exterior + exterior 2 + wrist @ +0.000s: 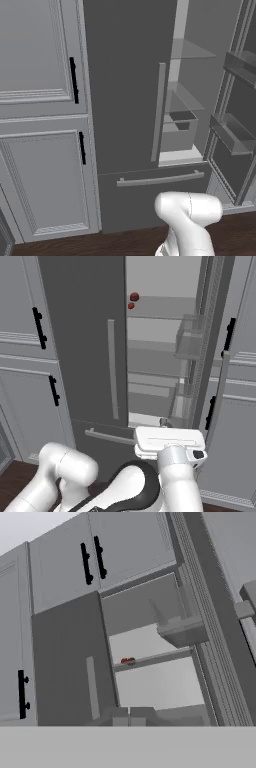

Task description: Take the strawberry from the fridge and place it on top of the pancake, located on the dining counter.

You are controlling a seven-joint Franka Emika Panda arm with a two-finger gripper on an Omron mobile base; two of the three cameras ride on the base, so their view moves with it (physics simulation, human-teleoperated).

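Note:
The fridge (125, 75) stands in front of me with its left door shut and its right door (210, 331) swung open. On an upper glass shelf lies the strawberry (131, 306), tiny and bright red, just below and left of a larger dark red fruit (134, 297). In the hand view both fruits show as one small red patch (128, 661) on a shelf far ahead. My gripper (129, 718) is shut with nothing in it, low in front of the fridge, well below and short of the berry. Its white hand (170, 443) faces the open side. The pancake and the dining counter are out of view.
Pale grey panelled cabinets (40, 100) with black handles flank the fridge on the left, and more (240, 406) on the right. The open door carries bins (232, 132). A freezer drawer with a bar handle (160, 178) sits below, and a drawer box (180, 130) inside.

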